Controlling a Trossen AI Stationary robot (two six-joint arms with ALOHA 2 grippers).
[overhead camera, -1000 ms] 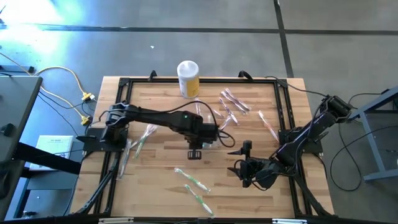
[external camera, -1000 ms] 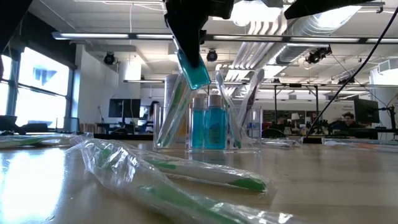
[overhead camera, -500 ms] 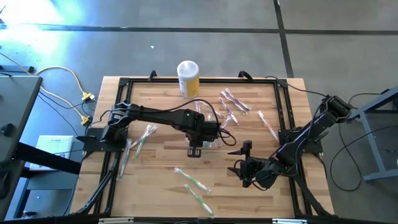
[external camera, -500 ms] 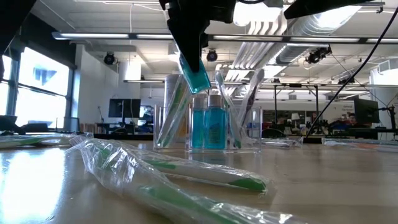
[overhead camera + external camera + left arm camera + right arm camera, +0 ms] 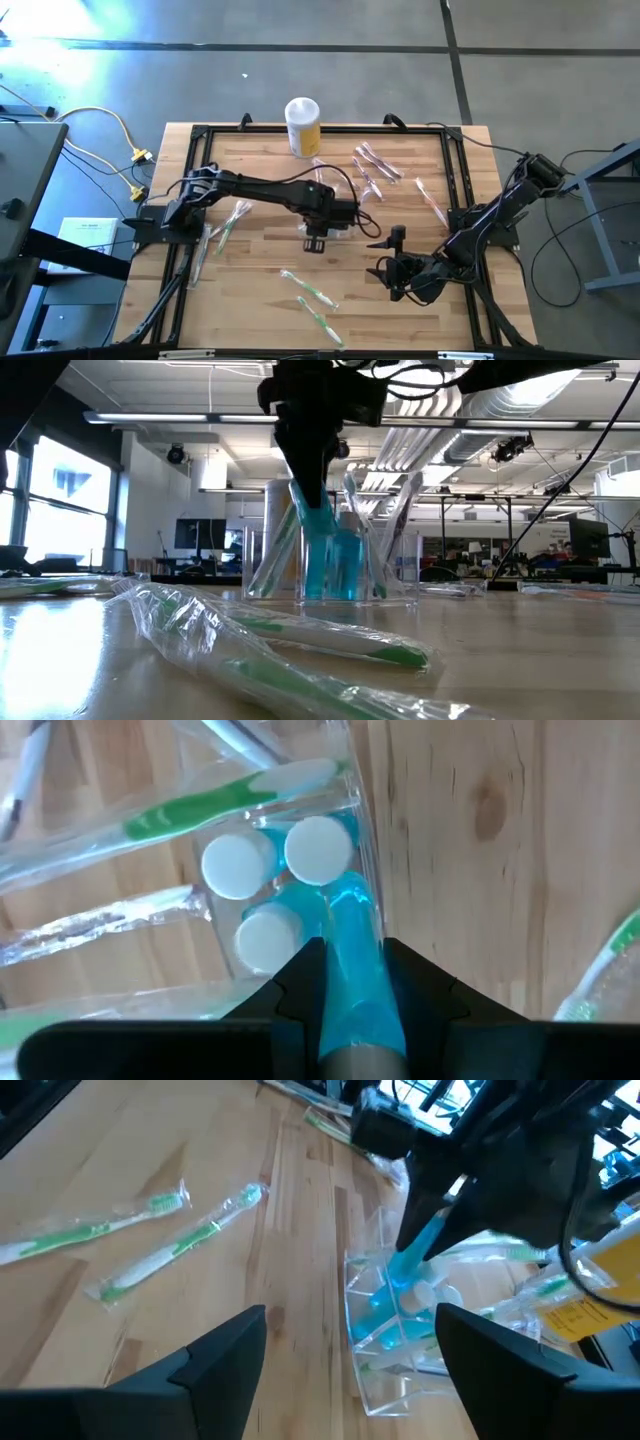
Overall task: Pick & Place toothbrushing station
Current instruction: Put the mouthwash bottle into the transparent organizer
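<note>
The toothbrushing station (image 5: 362,830) is a see-through holder at the table's middle (image 5: 338,212), also seen in the low view (image 5: 400,565). It holds three white-capped blue bottles (image 5: 318,850) and wrapped toothbrushes (image 5: 220,800). My left gripper (image 5: 316,236) stands over the station, shut on a fourth blue bottle (image 5: 350,960). My right gripper (image 5: 379,258) waits open toward the near right, with nothing between its fingers (image 5: 215,1350). My left gripper pinches the blue bottle's upper part (image 5: 352,1005) between its two fingers (image 5: 300,982). The fingers come from above, pointing down. The bottle hangs tilted below them, and its lower end (image 5: 325,525) is inside the station's walls beside the other bottles. I cannot tell whether it rests on the bottom.
A yellow canister with a white lid (image 5: 303,125) stands at the far edge. Wrapped toothbrushes lie loose at the left (image 5: 230,220), near the front (image 5: 310,293) and at the far right (image 5: 372,165). A black frame (image 5: 455,180) borders the table.
My left gripper has gone down with the blue bottle. The bottle hung above the station's rim a second ago. Now its lower end is inside the station, among the other bottles. My right arm has kept still.
</note>
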